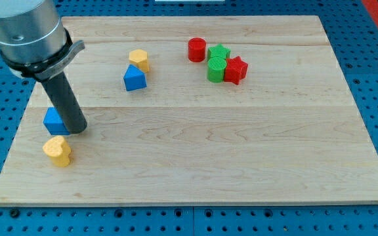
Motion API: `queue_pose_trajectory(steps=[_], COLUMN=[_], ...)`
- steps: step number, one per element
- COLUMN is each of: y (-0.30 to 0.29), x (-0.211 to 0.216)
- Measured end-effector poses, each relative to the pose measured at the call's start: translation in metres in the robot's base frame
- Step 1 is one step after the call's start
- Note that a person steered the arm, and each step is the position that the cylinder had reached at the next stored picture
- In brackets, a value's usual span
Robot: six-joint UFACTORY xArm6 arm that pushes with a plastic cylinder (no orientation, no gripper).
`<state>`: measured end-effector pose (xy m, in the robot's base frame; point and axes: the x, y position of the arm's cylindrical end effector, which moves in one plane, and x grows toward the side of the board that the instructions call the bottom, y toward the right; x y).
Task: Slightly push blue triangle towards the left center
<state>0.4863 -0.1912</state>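
Blue triangle (134,78) below yellow block (139,60), my tip (76,129) touching blue cube (55,121), no claw visible.

Surface materials
Pale wooden board (195,157), smooth with visible grain; rod (67,105) matt dark; blue perforated base (373,59).

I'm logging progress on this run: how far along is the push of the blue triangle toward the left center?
Done: nothing that shows; the blue triangle sits in the upper middle-left, touching the yellow block. In hand: my tip is at the left edge beside the blue block, above the yellow heart, well away from the triangle. Left: bring the tip to the triangle's right side and nudge it left.
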Motion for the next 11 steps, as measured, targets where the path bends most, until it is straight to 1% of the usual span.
queue_pose_trajectory(steps=[1, 2, 3, 5, 6, 7, 8, 10, 11], y=[0.006, -0.032, -0.033, 0.059, 0.122, 0.138, 0.144, 0.142, 0.133], x=[-0.045, -0.031, -0.003, -0.020, -0.031, -0.070, -0.091, -0.114, -0.113])
